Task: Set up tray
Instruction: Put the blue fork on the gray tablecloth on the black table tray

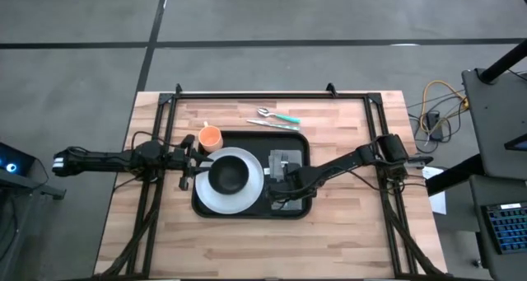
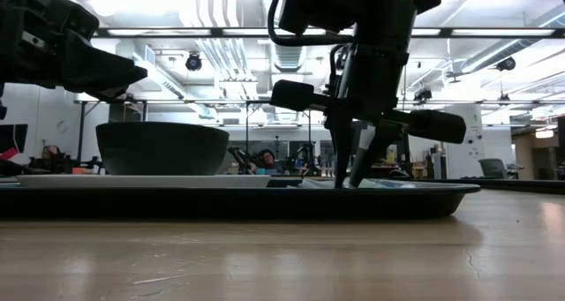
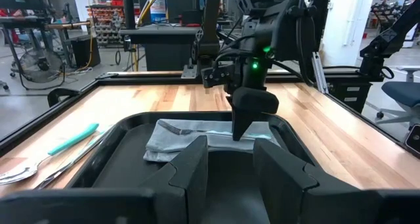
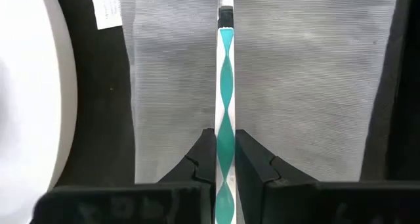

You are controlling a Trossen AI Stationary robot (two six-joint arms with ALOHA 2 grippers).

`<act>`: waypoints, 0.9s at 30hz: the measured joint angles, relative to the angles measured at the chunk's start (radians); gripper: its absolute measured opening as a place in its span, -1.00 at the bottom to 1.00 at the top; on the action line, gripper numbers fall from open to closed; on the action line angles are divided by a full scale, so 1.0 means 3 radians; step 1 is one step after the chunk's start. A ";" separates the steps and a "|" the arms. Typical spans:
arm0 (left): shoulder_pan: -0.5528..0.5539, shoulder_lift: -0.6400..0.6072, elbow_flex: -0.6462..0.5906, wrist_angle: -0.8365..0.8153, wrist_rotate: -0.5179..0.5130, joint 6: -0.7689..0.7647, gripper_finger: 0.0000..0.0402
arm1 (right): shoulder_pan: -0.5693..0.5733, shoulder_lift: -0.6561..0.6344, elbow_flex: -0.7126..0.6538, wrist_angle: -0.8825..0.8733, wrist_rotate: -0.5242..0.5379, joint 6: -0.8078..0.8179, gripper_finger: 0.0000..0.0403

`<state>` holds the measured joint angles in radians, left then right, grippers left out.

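The tray (image 1: pixel 247 208) sits near the middle of the counter (image 1: pixel 247 248), and everything else is best placed from it. On the tray's left part lies a white plate (image 1: pixel 216 198) with a dark bowl (image 1: pixel 229 175) on it; on its right part lies a grey napkin (image 4: pixel 315 86). The right end effector (image 4: pixel 225 161) is down over that napkin, clenched on the teal handle of a fork (image 4: pixel 224 86) whose length rests along the cloth.

The main risk is the letting-go — if the fingers part while the handle is tipped or lifted at all, the fork could roll off the napkin toward the tray's rim. A sideways pull on withdrawal could also drag or bunch the napkin, since the fork presses on it.

The left end effector (image 3: pixel 226 168) hangs released at the tray's left edge, close to the plate and to an orange cup (image 1: pixel 211 137) in the tray's far-left corner — a careless move there could knock the cup. A spoon (image 1: pixel 265 112) and knife (image 1: pixel 272 124) wait just beyond the tray's far edge.
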<state>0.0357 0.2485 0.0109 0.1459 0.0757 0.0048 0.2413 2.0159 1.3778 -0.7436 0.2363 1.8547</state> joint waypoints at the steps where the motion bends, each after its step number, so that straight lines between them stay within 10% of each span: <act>1: 0.0001 0.0000 0.0000 0.0000 0.0000 0.0000 -0.48 | -0.0005 0.0000 0.0000 0.0000 0.0001 -0.0008 -0.91; 27: 0.0000 -0.0001 0.0000 -0.0001 0.0000 0.0000 -0.48 | -0.0036 0.0001 0.0000 -0.0027 0.0008 -0.0057 -0.65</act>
<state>0.0357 0.2481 0.0109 0.1457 0.0757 0.0048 0.2306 2.0163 1.3777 -0.7516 0.2386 1.8375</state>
